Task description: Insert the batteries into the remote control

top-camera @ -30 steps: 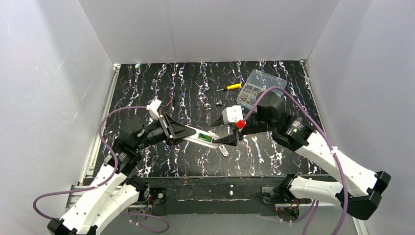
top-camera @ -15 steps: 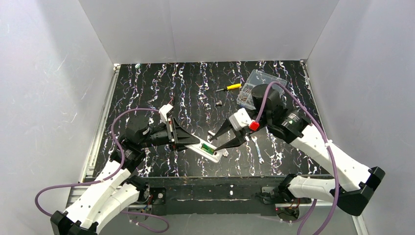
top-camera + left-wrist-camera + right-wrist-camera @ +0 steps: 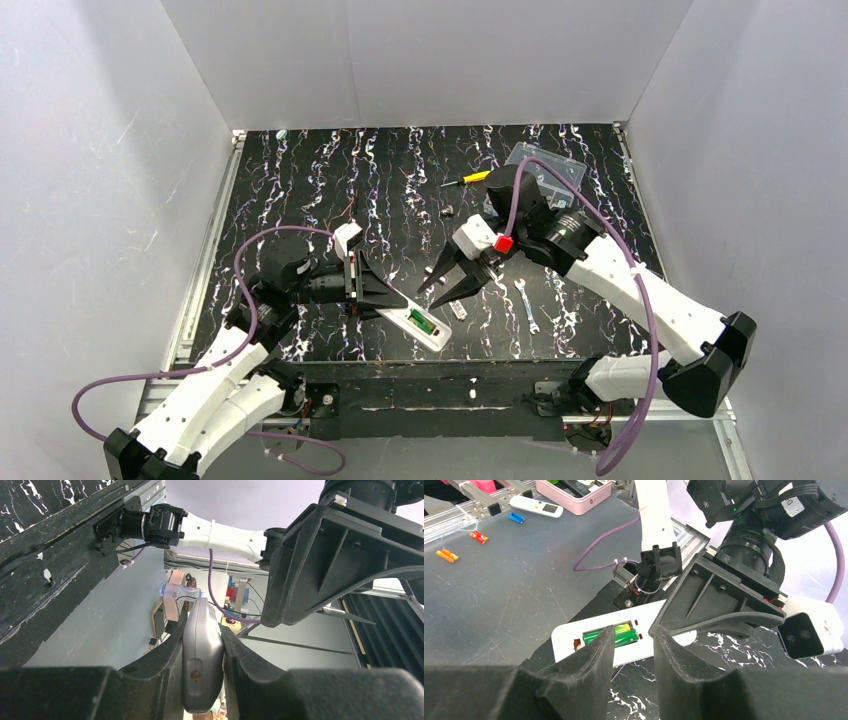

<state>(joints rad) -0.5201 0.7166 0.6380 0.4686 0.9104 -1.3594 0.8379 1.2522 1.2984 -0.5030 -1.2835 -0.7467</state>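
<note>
Left jaws clamp remote point(image 3: 405, 318) near table point(image 3: 300, 180) edge, right jaws parted

Smooth white plastic remote control point(image 3: 437, 338); batteries point(image 3: 613, 635) in glossy green casing. Right gripper point(image 3: 633, 632) fingers point(image 3: 579, 675) look matt black, perhaps grainy plastic. Table point(image 3: 300, 180) black, white-veined, faintly glossy.

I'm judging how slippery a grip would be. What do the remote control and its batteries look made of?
Remote control: looks like smooth white plastic, going by its even colour and moulded slots. Batteries: probably metal cells in a glossy green wrap, with bright highlights along the casing; the metal is a guess.
</note>
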